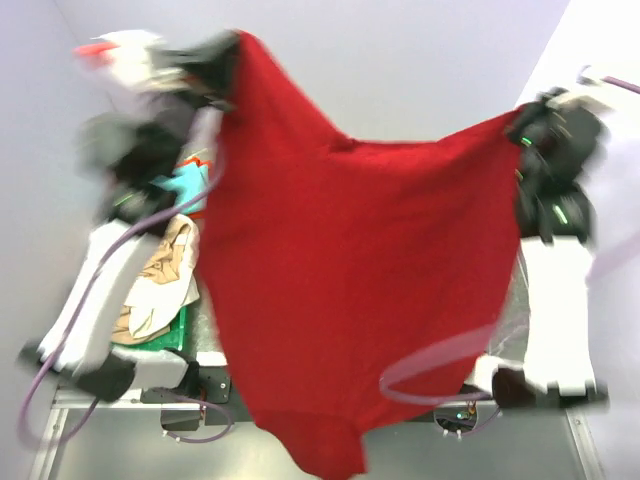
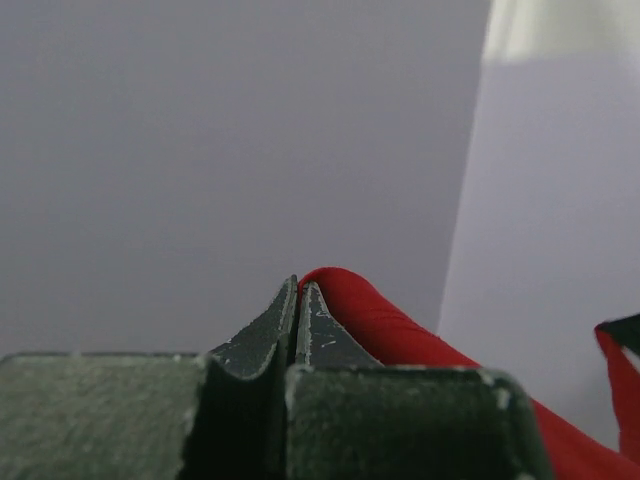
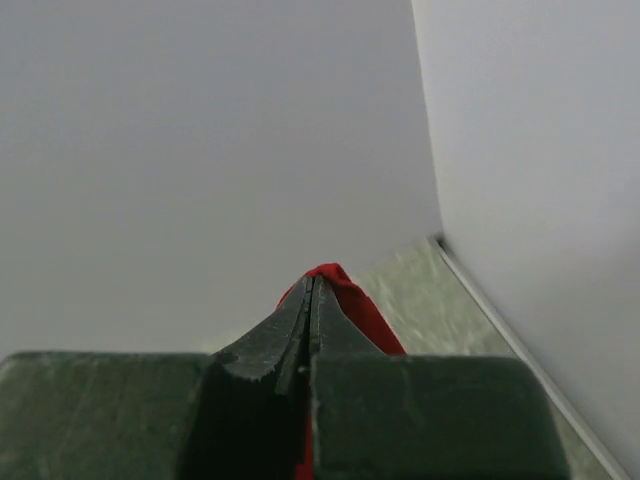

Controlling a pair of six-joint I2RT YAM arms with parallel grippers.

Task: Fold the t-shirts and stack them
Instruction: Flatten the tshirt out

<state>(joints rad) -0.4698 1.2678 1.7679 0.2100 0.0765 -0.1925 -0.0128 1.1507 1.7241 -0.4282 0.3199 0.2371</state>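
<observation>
Pale walls (image 1: 420,60) all round; held the dark red t-shirt (image 1: 350,280) spread aloft.
Pinched one upper corner in the left gripper (image 1: 228,48), clamped tight on cloth; same at the right gripper (image 1: 518,122). Hung slack below and between both sets of jaws, sagging low toward the arm bases (image 1: 520,385). Likely to snag on cables (image 1: 440,365) there, or to slip from so thin a pinch if swung hard.

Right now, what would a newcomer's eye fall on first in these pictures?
The large dark red t-shirt dominates: it hangs spread in the air across the middle of the top view, pinched at one upper corner by the left hand and at the other by the right hand. At the left, below the left arm, a pile of beige and teal shirts lies on a green tray.
</observation>
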